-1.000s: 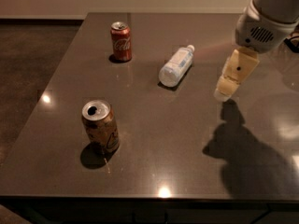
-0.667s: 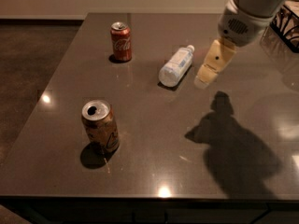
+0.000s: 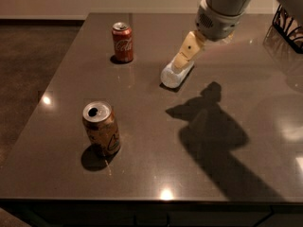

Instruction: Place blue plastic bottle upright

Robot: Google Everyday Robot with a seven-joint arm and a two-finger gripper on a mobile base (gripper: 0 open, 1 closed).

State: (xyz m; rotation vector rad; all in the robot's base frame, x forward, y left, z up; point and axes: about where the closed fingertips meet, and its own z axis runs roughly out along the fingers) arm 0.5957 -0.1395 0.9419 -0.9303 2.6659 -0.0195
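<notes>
The blue plastic bottle [image 3: 173,75] lies on its side on the dark table [image 3: 142,126], in the middle of the far half. Only its lower end shows; its upper part is hidden behind my gripper. My gripper [image 3: 182,59] hangs from the grey arm at the upper right, with its cream fingers [image 3: 187,51] pointing down-left over the bottle. It does not touch the bottle.
A red cola can [image 3: 122,42] stands upright at the far left. A gold-brown can [image 3: 101,128] stands upright at the near left. A dark wire rack [image 3: 289,28] sits at the far right edge. The arm's shadow falls right of centre.
My gripper has moved left from the right side of the table to above the lying bottle. The bottle and both cans have not moved.
</notes>
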